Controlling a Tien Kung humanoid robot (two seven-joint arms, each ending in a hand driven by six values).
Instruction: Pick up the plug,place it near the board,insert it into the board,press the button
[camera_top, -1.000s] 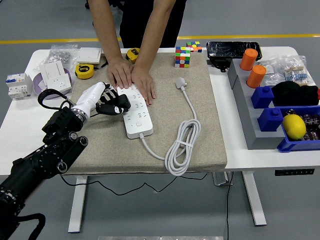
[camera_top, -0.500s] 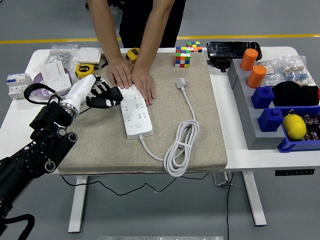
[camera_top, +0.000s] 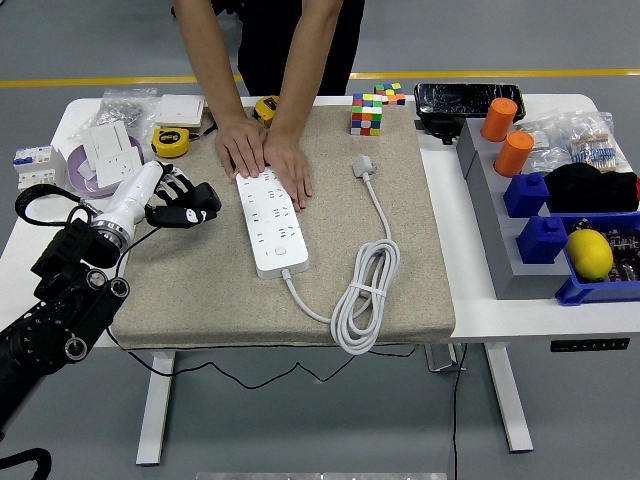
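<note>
White worktop carrying a beige mat, on which the task items are lying. A person at the far side is pressing both hands flat onto the far end of the white board, which is lying lengthwise on the mat. The white cable is running from the board's near end, coiling near the mat's front edge and ending at its own plug, which is resting on the mat to the right of the board, well apart from it. The robot's left hand is hovering over the mat's left edge, to the left of the board and clear of it, fingers loosely curled and holding a black plug with a black cable. A colour cube is standing at the mat's far edge; blue bins are sitting at the worktop's right.
</note>
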